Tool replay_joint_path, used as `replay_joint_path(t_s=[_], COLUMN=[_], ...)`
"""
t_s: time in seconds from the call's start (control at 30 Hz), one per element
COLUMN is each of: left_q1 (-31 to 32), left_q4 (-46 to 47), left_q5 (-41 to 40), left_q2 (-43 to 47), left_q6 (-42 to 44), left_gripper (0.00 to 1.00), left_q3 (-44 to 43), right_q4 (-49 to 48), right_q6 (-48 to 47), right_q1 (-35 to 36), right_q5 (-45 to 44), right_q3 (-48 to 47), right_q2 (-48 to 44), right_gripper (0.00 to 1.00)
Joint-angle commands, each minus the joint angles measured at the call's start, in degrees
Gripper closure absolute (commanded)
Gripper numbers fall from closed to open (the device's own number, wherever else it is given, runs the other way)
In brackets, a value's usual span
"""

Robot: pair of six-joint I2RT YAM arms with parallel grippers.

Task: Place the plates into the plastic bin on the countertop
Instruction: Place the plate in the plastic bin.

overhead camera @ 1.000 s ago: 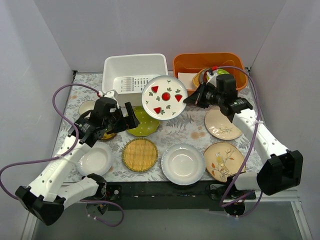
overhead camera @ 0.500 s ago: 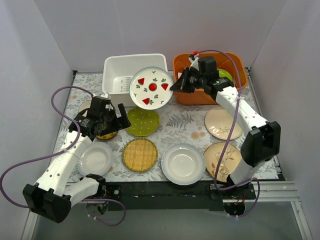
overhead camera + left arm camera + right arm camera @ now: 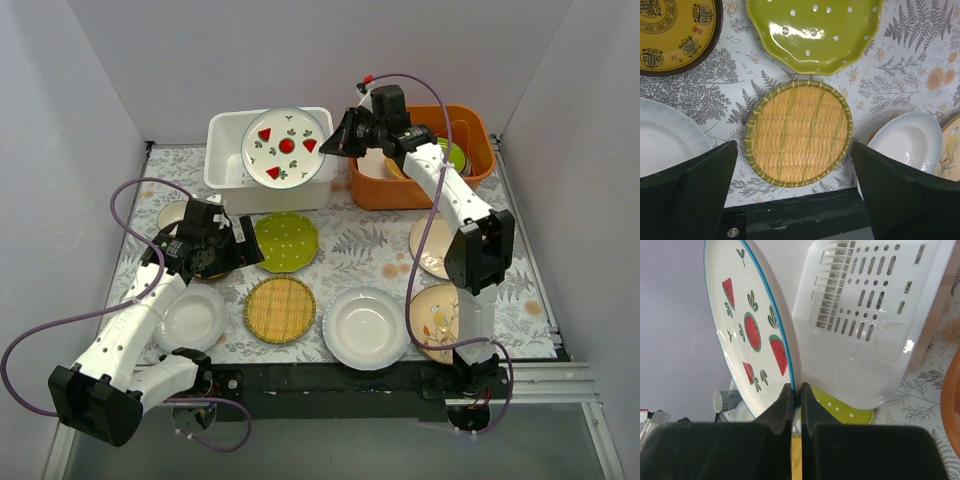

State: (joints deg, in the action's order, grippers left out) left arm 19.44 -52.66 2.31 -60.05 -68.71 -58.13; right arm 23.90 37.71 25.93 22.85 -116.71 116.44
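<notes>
1. Transfer is the step in hand, judging by the top view. The right gripper (image 3: 338,140) is pinched on the rim of the fruit-print plate (image 3: 285,147), which hangs tilted above the plastic bin (image 3: 218,165) and is not yet inside it. The next move likely calls for lowering the plate into the bin's hollow before letting go. The orange tub (image 3: 470,118) stands just beside the bin on the far side of the right arm. It should not interfere. In front of the bin lie the green dotted plate (image 3: 286,243), the bamboo plate (image 3: 280,310) and a deep white plate (image 3: 366,328), all waiting on the countertop (image 3: 375,255).

2. Left wrist view: the left gripper (image 3: 795,195) is spread wide and empty. It hovers over the bamboo plate (image 3: 798,132), with the green dotted plate (image 3: 815,30) between that and the bin. A dark-yellow plate (image 3: 675,35) sits off to one side.

3. Right wrist view: the right gripper (image 3: 796,390) clamps narrow on the plate's (image 3: 752,335) lower edge. The bin's (image 3: 875,325) slotted floor shows bare, so nothing appears to block the drop except its near wall.
</notes>
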Motion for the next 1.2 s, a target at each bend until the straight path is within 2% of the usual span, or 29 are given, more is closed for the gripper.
replay_joint_path(t_s=[0.0,0.63,0.9,1.17], left_q1=[-0.37,-0.37,-0.37,-0.37], left_q4=[0.11,0.28,0.37,0.19], left_q5=[0.77,0.33,0.33,0.16], left_q2=[1.25,1.08,1.6,2.66], left_q6=[1.47,2.17,2.79,3.05], left_gripper=[0.02,0.02,0.02,0.02], left_q3=[0.39,0.73,1.35,1.79], right_q4=[-7.2,-18.71,-19.33,-20.03], right_q6=[4.82,14.31,15.37,11.94], right_q1=[-0.18,1.31,2.98,6.23], right_q5=[3.43,-1.22,-6.93,-13.01], right_q3=[-7.57,-10.38,-11.53,-12.32], right_q2=[1.24,9.86,12.23,13.9], right_gripper=[0.99,0.99,0.99,0.99])
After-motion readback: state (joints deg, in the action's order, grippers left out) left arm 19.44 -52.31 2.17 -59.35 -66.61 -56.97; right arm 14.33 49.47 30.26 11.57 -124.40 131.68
